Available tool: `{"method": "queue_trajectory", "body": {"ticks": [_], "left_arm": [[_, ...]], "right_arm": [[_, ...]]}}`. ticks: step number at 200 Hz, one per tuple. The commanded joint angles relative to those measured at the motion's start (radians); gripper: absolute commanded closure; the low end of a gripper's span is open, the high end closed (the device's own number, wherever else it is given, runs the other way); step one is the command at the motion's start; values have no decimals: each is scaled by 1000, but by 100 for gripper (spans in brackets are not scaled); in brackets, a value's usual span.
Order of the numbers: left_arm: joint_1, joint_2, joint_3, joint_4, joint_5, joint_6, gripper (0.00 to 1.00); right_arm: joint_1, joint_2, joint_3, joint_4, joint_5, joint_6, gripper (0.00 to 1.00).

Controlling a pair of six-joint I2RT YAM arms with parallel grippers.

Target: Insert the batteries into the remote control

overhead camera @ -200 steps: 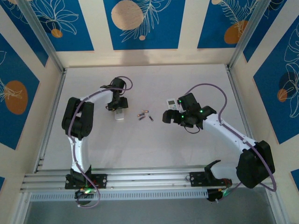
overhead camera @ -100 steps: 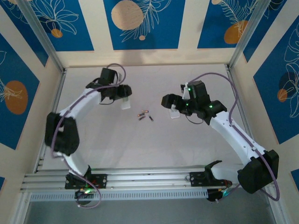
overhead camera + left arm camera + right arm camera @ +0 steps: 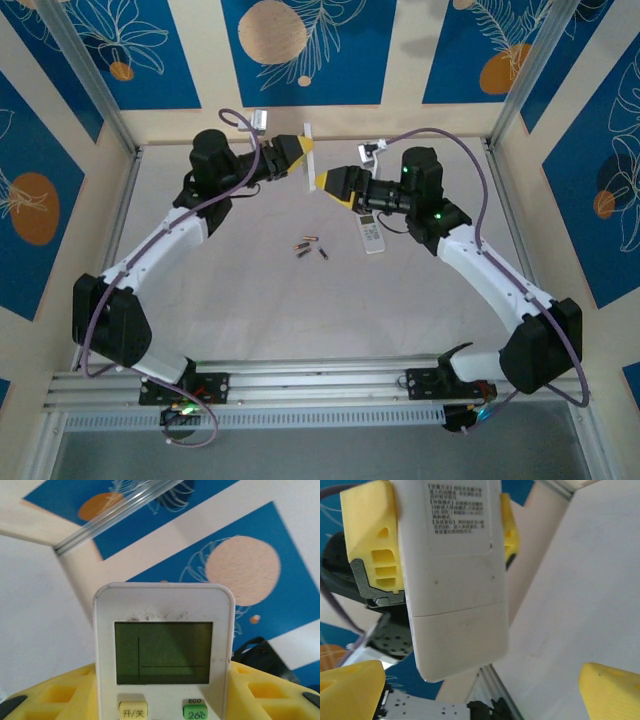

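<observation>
1. A second ago the left gripper was down at the table over a white remote; now it is raised near the back wall, with that held remote carried up off the table.
2. The right gripper was low beside the second remote; now it is lifted too and faces the left one, close but apart from it.
3. The left jaws are closed on the held remote, a yellow finger on each side edge; its screen faces the left wrist camera, and its labelled back with the cover in place faces the right wrist camera.
4. The right jaws stand wide and hold nothing; the held remote's lower end hangs above their gap without touching.
5. We count two remotes: one held in the air, one flat on the table below the right gripper.
6. We count four batteries on the table, between the arms and left of the second remote; they are too small for us to be sure of more.
</observation>
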Motion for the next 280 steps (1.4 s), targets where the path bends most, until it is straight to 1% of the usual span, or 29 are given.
{"method": "queue_trajectory", "body": {"ticks": [1,7,16,33,51,72,83,91,96,101,110,118,125,134,145,152,159,165,179,196,207,216,230,243,256,269,280], "left_arm": [[-16,19,-19,304,49,-218,61],[-20,20,-20,328,49,-234,61],[-28,22,-17,338,51,-242,61],[-42,18,-11,320,47,-232,61],[-52,19,-11,348,44,-249,61],[-52,22,-16,371,41,-270,62],[-51,22,-23,369,37,-265,62],[-52,19,-29,360,32,-250,62],[-50,18,-31,346,31,-233,61],[-52,15,-31,319,29,-213,57],[-51,6,-30,262,24,-165,47],[-51,-6,-27,195,16,-109,36],[-50,-22,-18,91,5,-45,26],[-50,-49,8,-82,-30,63,19],[-55,-82,51,-332,-113,199,15],[-58,-98,70,-452,-177,271,14],[-57,-108,81,-528,-221,303,14],[-56,-114,82,-561,-240,313,14],[-56,-105,81,-583,-237,303,15],[-56,-67,86,-559,-177,264,18],[-57,-40,87,-543,-151,241,23],[-58,-23,86,-526,-138,225,31],[-59,-7,84,-508,-127,214,48],[-59,-1,81,-503,-125,210,61],[-57,5,81,-498,-116,208,70],[-59,10,79,-493,-107,210,77],[-58,13,75,-490,-106,226,82]], "right_arm": [[16,17,32,164,-78,80,1],[20,25,32,180,-79,90,1],[24,36,32,218,-86,110,6],[38,68,37,277,-104,142,21],[48,92,50,299,-109,156,37],[46,93,44,309,-97,151,52],[43,82,40,286,-83,120,56],[39,71,37,259,-69,86,57],[36,65,33,244,-63,60,57],[33,61,28,225,-53,33,57],[23,52,19,186,-37,-22,58],[14,48,18,122,-14,-92,60],[9,41,23,45,23,-170,62],[11,32,39,-73,106,-288,63],[34,31,63,-207,242,-437,64],[52,35,83,-277,316,-517,64],[71,46,107,-335,381,-583,64],[85,56,124,-373,422,-627,64],[108,75,152,-424,446,-682,64],[123,84,150,-411,409,-690,64],[136,95,149,-408,397,-694,63],[148,107,154,-418,397,-706,63],[163,124,161,-438,409,-715,63],[168,131,157,-444,417,-712,63],[166,134,156,-449,423,-707,63],[166,137,158,-457,425,-700,62],[167,136,167,-470,427,-690,57]]}}
